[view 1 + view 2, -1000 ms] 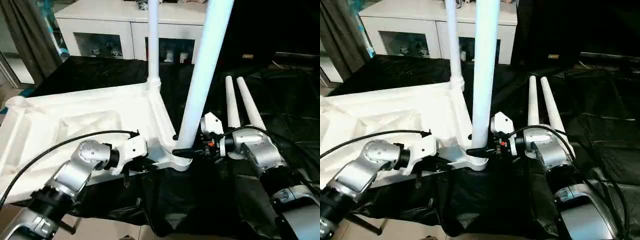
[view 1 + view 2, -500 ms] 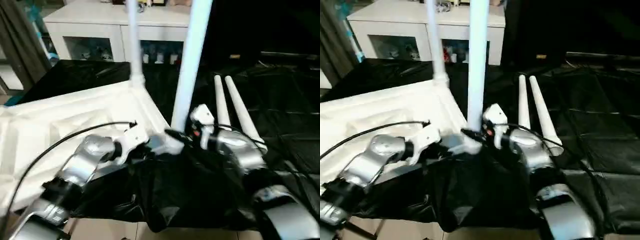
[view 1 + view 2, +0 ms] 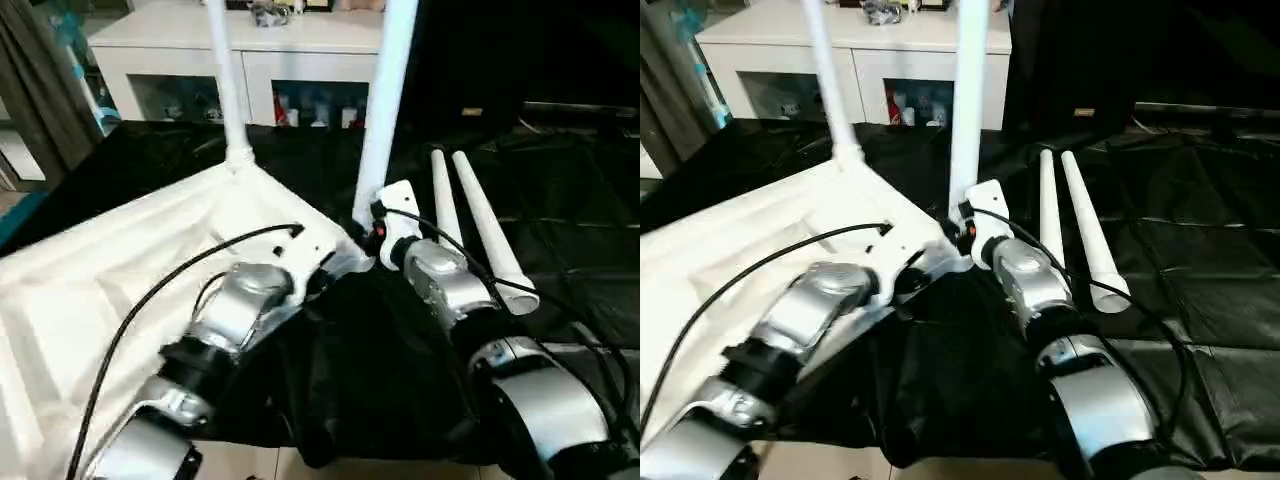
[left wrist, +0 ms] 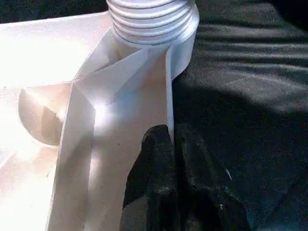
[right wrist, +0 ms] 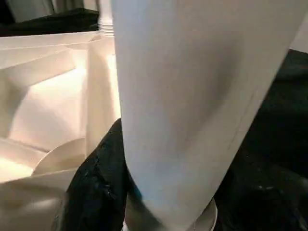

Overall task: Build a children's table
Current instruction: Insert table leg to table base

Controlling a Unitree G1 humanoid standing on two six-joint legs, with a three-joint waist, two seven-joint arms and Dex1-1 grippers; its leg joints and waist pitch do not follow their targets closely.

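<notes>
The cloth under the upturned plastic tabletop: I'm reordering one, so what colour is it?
Black, a wrinkled glossy black cloth; clearest in the right eye view.

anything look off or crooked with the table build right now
Nothing looks damaged. The tabletop lies underside up, skewed on the black cloth, its near corner overhanging the edge. Two legs stand in sockets: the far leg and the near leg, which leans slightly. Two spare legs lie loose beside it.

Black sheet point(image 3: 560, 190) carries the tabletop point(image 3: 120, 260) and two loose legs point(image 3: 470, 225).
</notes>
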